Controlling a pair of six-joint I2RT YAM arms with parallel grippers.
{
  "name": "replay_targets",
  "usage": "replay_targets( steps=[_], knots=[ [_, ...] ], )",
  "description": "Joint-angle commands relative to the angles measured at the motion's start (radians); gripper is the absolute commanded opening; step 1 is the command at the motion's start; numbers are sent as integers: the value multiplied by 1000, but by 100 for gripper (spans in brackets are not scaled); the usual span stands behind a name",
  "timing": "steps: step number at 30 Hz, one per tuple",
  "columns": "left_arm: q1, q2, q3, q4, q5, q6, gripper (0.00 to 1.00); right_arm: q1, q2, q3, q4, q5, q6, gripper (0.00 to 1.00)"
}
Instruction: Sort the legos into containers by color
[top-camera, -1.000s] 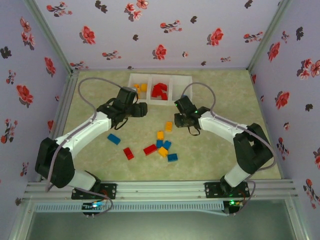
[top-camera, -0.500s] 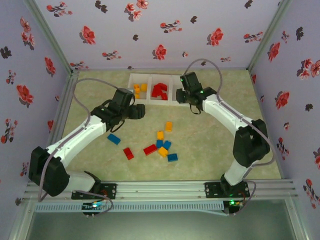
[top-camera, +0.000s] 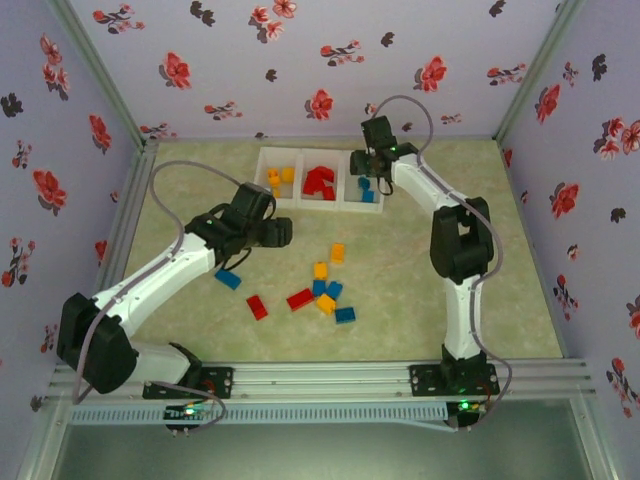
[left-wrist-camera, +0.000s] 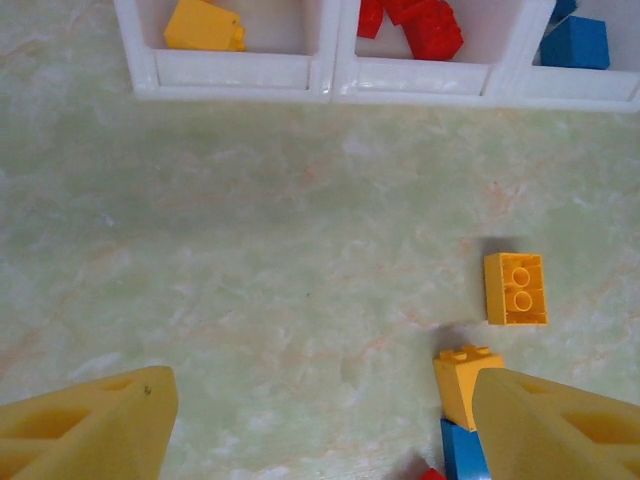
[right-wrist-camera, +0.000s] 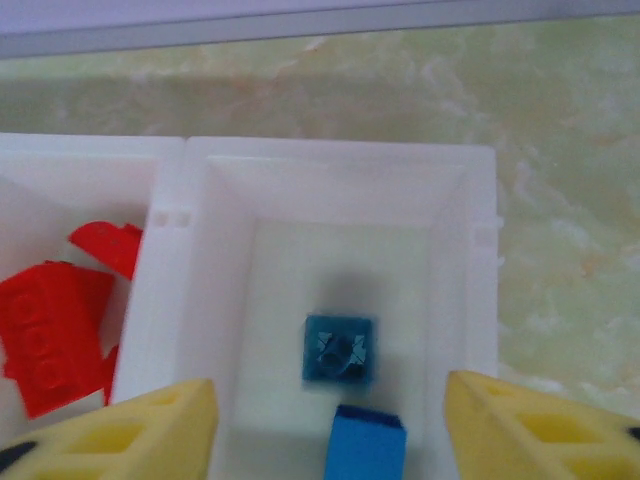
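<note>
Quick status from the remote desk. The right gripper (top-camera: 372, 168) hangs over the row of white containers (top-camera: 320, 206) at the far side of the table (top-camera: 450, 290), right above the right-hand bin (right-wrist-camera: 340, 155). On the right wrist cam its jaws are spread wide with nothing pinched between them, one yellow finger (right-wrist-camera: 150, 430) in each bottom corner. Two blue legos are down in that bin: a darker blue brick (right-wrist-camera: 338, 348) on the floor and a brighter blue brick (right-wrist-camera: 366, 442) just beside it on the near side. Neither finger touches them. The middle bin next door holds the red bricks (right-wrist-camera: 55, 335).

The left gripper (top-camera: 280, 232) hovers over bare table, between the containers and the loose pile. On the left wrist cam its jaws are wide open too, and empty. Straight ahead I see the front walls of all three bins, with a yellow brick (left-wrist-camera: 203, 25) in the left one, red in the middle and blue on the right. Closer in, a loose yellow brick (left-wrist-camera: 516, 289) lies upside down. A second yellow piece (left-wrist-camera: 466, 385) sits just beside the right finger, with a blue piece (left-wrist-camera: 460, 455) touching it.

From the top camera, the unsorted legos are mostly a mixed cluster (top-camera: 326, 295) mid-table. A lone blue brick (top-camera: 228, 279) and a lone red brick (top-camera: 257, 307) lie off to its left.
</note>
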Motion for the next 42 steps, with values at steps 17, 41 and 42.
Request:
replay_targets(
  steps=[17,41,42],
  knots=[
    [132,-261,-335,-139,-176,-384,91,62,-378,-441,81,-100,-11,67],
    [304,-39,-512,227,33,-399,72,134,-666,-810,106,-67,80,68],
    [306,-36,-519,234,33,-399,70,134,-672,-813,102,-63,81,68]
  ],
)
